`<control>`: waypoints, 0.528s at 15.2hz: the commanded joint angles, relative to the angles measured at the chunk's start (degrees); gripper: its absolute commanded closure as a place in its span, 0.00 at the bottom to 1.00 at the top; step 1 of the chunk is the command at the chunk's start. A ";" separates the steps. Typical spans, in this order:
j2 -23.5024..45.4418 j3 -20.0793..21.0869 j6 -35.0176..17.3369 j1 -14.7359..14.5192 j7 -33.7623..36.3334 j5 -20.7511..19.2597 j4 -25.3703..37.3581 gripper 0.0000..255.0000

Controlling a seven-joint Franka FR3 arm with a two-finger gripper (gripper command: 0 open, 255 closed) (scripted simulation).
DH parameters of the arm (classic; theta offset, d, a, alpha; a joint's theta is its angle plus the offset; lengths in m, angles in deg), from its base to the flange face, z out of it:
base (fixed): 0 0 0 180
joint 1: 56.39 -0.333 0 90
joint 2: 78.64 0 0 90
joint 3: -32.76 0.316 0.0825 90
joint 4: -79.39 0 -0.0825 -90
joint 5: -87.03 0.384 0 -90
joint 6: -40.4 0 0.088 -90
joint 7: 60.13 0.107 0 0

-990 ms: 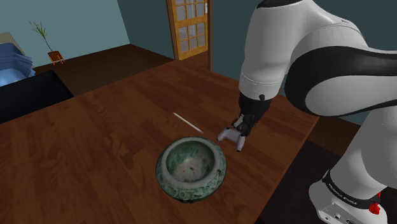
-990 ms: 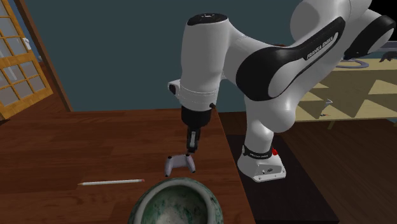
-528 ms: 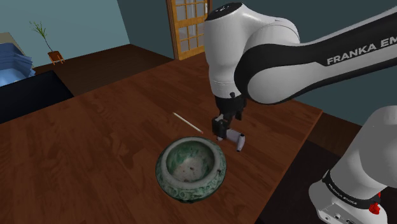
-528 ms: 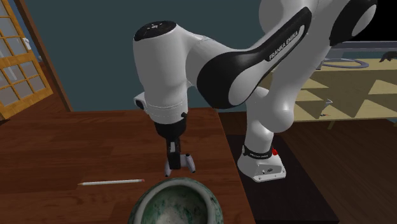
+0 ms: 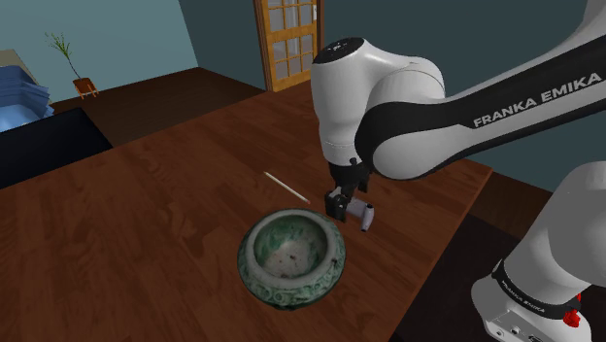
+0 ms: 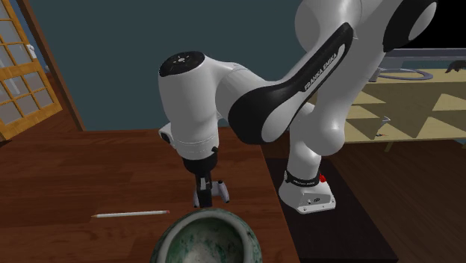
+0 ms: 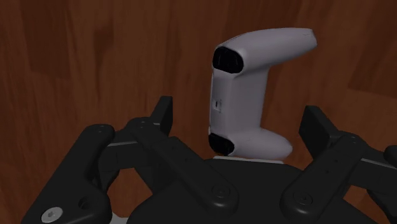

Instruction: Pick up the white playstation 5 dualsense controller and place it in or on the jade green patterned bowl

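Observation:
The white controller lies on the dark wooden table, just beyond the green patterned bowl and near the table's edge. My black gripper hangs straight down over it, close to the tabletop. In the wrist view the gripper is open: its two fingers stand apart on either side of the controller without touching it. From the second exterior view the gripper covers part of the controller, behind the bowl's rim.
A thin white stick lies on the table beyond the bowl, also seen as the stick beside the bowl. The table edge drops off close to the controller. The robot's stand sits at the lower right.
The arm has swung toward the shoulder view's left, bringing the hand straight over the controller. The jaws have gone from shut to open. The controller and bowl have not moved.

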 commanded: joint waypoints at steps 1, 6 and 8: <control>0.12 0.06 -0.33 0.01 0.06 -0.03 -0.20 0.00; 0.12 0.06 -0.32 0.01 0.06 -0.03 -0.19 0.00; 0.12 0.06 -0.32 0.01 0.06 -0.03 -0.19 1.00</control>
